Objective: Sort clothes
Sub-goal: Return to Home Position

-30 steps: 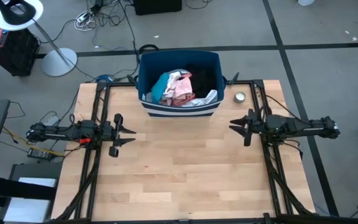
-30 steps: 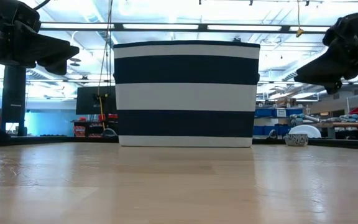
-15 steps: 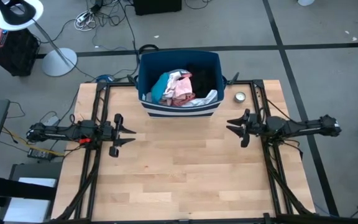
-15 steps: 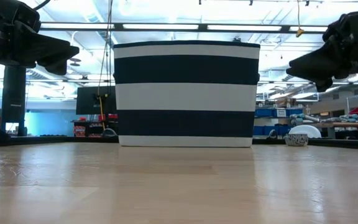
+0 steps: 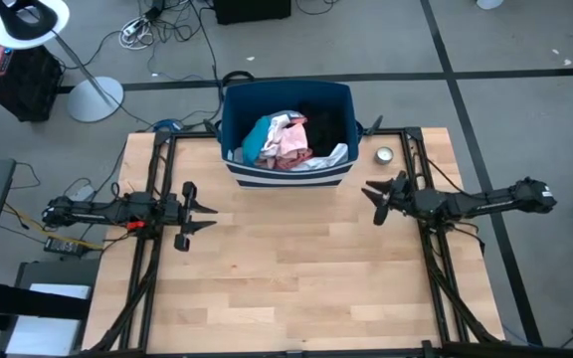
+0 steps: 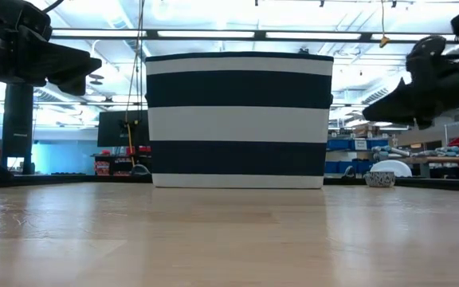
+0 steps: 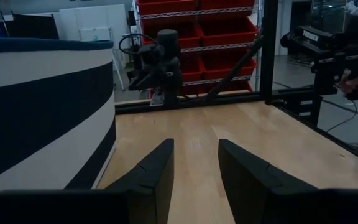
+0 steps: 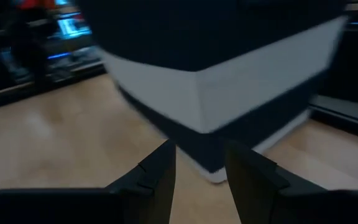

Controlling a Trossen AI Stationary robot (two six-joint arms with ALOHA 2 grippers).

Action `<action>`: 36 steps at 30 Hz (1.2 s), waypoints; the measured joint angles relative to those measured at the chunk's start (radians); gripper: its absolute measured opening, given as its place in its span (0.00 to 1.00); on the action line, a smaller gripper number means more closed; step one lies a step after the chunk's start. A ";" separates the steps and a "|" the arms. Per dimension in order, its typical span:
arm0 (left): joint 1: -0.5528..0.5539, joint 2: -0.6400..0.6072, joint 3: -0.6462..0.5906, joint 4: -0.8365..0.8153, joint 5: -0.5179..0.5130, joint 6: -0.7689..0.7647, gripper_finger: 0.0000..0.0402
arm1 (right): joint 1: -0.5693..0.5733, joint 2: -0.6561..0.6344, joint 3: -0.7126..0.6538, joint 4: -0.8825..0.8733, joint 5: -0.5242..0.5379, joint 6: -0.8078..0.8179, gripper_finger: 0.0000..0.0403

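The clothes [image 5: 288, 139] lie heaped inside the dark blue bin with a white stripe [image 5: 235, 119]; teal, pink, white and black cloth show. The bin [image 6: 239, 119] stands on the table at its far edge. My left gripper [image 5: 210, 216] hovers open over the table's left side, pointing level toward the right, with nothing between its fingers [image 7: 194, 177]. My right gripper [image 5: 372, 197] hovers open near the bin's right front corner, with nothing between its fingers [image 8: 201, 177]; the bin's corner fills the upper middle of its wrist view.
A small round metal tin [image 5: 384, 154] stands on the table right of the bin, just behind my right gripper. Black frame rails [image 5: 152, 199] run along the table's left and right sides. Bare wooden tabletop [image 5: 286, 259] stretches between the arms and toward the near edge.
My right gripper has sunk a little, tipped slightly downward and swung toward the bin, with its gap unchanged. The bin and the clothes have not moved.
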 joint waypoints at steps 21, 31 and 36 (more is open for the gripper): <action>0.000 0.000 0.000 0.001 0.000 0.000 0.33 | 0.000 0.023 -0.001 0.001 -0.028 0.010 0.34; 0.000 0.000 0.000 0.001 0.000 0.000 0.33 | 0.000 0.023 -0.002 0.002 -0.029 0.010 0.34; 0.000 0.000 0.000 0.001 0.000 0.000 0.33 | 0.000 0.023 -0.002 0.002 -0.030 0.010 0.34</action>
